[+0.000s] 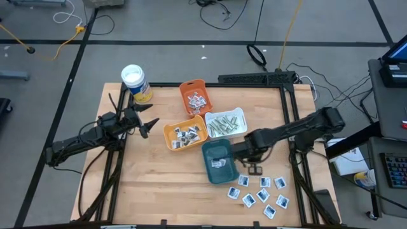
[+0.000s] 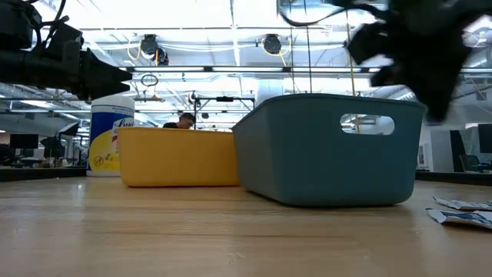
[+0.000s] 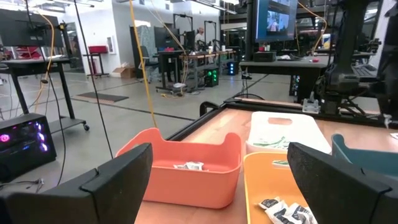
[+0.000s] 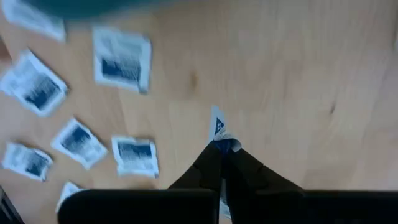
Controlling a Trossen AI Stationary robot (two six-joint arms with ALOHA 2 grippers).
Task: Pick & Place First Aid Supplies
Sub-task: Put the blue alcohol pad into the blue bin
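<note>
Right pincer lifts one sachet off the worktop

Worktop; teal tray; right pincer clamped on a blue-print sachet beside it, loose sachets near; left pincer apart, waiting by the canister.

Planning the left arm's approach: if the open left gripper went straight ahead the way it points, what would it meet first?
Most likely the salmon-orange plastic tray, dead ahead between the open left gripper's fingers. The yellow-orange tray sits just beside that line; depth is unclear.
</note>
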